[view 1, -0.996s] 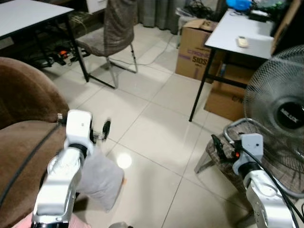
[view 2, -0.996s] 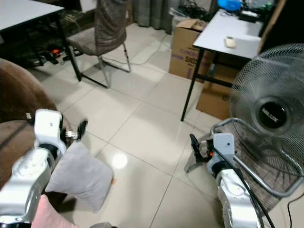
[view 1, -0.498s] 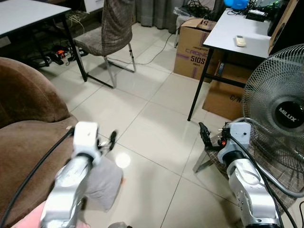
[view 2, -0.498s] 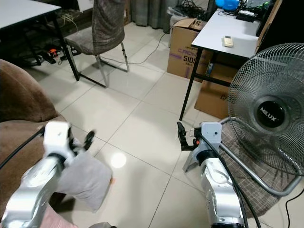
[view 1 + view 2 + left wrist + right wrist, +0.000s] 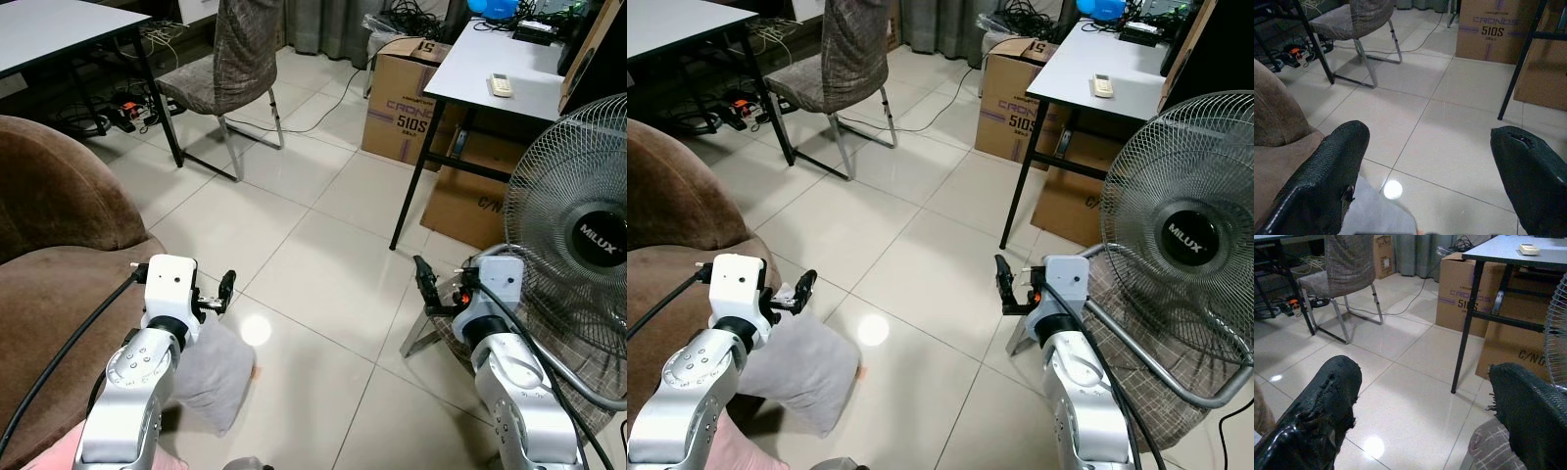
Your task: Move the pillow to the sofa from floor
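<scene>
The grey pillow point(image 5: 211, 377) lies on the tiled floor against the front of the brown sofa point(image 5: 49, 245). My left gripper point(image 5: 223, 289) hovers well above the pillow, beside the sofa's edge. In the left wrist view its fingers point(image 5: 1339, 161) stand wide apart, open and holding nothing, with the pillow corner point(image 5: 1378, 215) low between them. My right gripper point(image 5: 1003, 279) is held out over the floor in front of the fan's base. It is open too, its worn fingers point(image 5: 1332, 401) spread with nothing in them.
A large standing fan point(image 5: 588, 235) and its metal base are at my right. A white table point(image 5: 490, 73) with cardboard boxes point(image 5: 402, 98) under it stands behind. A grey chair point(image 5: 230, 69) and a second table point(image 5: 59, 24) with cables beneath are at the far left.
The view has shifted slightly. My left gripper has settled a little lower but is still well above the pillow. My right gripper has come forward and up. The pillow stays on the floor.
</scene>
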Robot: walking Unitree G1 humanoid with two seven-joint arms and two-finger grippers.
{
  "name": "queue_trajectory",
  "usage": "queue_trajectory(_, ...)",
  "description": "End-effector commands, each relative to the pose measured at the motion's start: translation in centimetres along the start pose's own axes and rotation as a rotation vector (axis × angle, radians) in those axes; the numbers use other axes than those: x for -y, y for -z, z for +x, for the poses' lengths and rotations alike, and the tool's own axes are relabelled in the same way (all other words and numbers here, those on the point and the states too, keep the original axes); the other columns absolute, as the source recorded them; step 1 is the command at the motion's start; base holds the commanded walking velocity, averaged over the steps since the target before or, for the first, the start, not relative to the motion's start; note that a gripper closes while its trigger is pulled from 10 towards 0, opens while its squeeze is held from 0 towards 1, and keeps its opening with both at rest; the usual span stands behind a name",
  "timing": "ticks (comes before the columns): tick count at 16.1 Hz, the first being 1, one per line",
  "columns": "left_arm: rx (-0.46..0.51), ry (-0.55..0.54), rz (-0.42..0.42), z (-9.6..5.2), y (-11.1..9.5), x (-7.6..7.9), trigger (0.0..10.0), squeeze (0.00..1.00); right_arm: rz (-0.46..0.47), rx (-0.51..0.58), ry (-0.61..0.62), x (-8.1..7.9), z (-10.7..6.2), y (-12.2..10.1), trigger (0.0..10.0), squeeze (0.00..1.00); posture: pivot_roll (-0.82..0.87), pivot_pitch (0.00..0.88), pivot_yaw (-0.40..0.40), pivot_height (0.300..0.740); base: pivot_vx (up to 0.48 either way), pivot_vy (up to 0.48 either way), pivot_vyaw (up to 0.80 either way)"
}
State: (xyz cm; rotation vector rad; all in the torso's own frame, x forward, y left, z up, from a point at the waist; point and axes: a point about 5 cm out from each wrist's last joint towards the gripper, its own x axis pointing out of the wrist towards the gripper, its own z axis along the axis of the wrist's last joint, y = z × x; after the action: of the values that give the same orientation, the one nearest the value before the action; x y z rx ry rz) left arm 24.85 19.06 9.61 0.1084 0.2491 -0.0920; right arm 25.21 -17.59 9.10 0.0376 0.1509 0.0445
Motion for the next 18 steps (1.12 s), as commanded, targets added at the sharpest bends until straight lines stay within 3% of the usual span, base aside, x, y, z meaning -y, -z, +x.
queue_trajectory(1, 0.014, 0.008, 0.02, -0.11, -0.51, 0.02, 10.0, 0.0, 0.006, -0.001, 0.012, 0.03, -0.14, -0.22, 10.0, 0.0, 0.02, 0.0, 0.018, 0.74, 0.0, 0.0, 0.0)
queue_trajectory(5, 0.013, -0.001, 0.048, -0.11, -0.77, -0.28, 10.0, 0.0, 0.02, -0.006, 0.019, -0.5, 0.04, -0.44, 10.0, 0.0, 0.02, 0.0, 0.02, 0.74, 0.0, 0.269, 0.0)
queue_trajectory(14, 0.01, 0.006, 0.072, -0.12, -0.96, -0.51, 10.0, 0.0, 0.039, -0.012, 0.058, -0.05, -0.02, -0.78, 10.0, 0.0, 0.02, 0.0, 0.032, 0.74, 0.0, 0.273, 0.0)
queue_trajectory(18, 0.006, 0.004, 0.078, 0.0, -0.87, -0.61, 10.0, 0.0, 0.029, -0.006, 0.055, -0.07, -0.04, -1.05, 10.0, 0.0, 0.01, 0.0, 0.034, 0.74, 0.0, 0.273, -0.8)
